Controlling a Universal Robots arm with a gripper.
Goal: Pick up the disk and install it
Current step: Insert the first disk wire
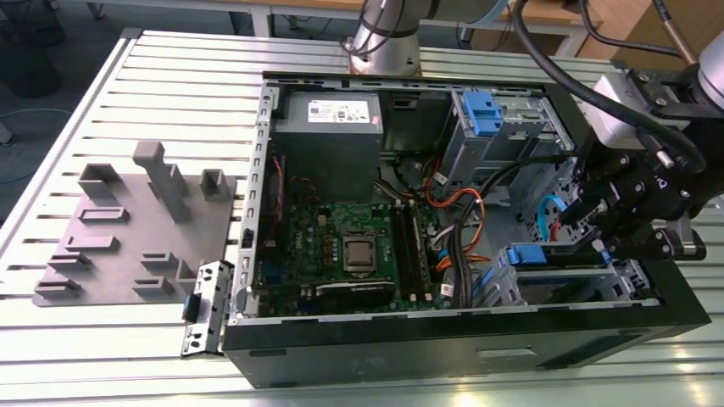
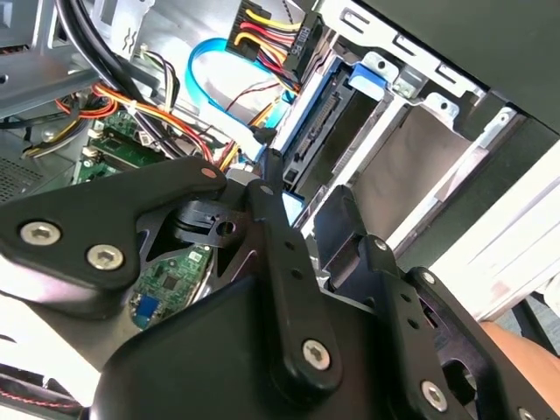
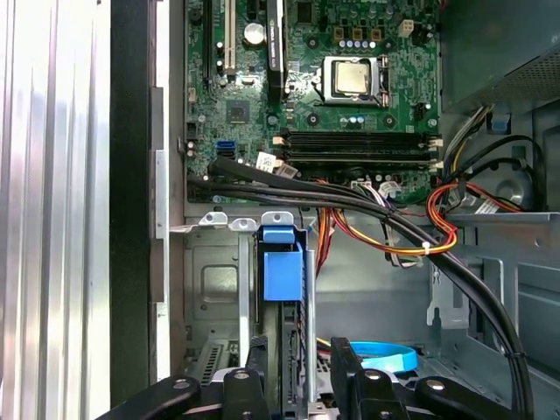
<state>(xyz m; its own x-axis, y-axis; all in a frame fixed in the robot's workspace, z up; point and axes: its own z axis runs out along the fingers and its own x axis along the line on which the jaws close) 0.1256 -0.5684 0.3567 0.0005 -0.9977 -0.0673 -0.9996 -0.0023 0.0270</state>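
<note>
disk (image 3: 282,273) is sitting edge-on in drive cage (image 3: 219,289) in first wrist view, label hiding behind cage walls; claw (image 3: 302,352) is running off the picture edge; in second wrist view its bulk is covering the cage

Bright, even light made the worktop (image 1: 169,85) gleam pale; the computer case (image 1: 453,339) held soft shadow. In the first wrist view the worktop (image 3: 52,175) washed to white glare; in the second wrist view the end effector (image 2: 302,179) caught dull highlights.
</note>
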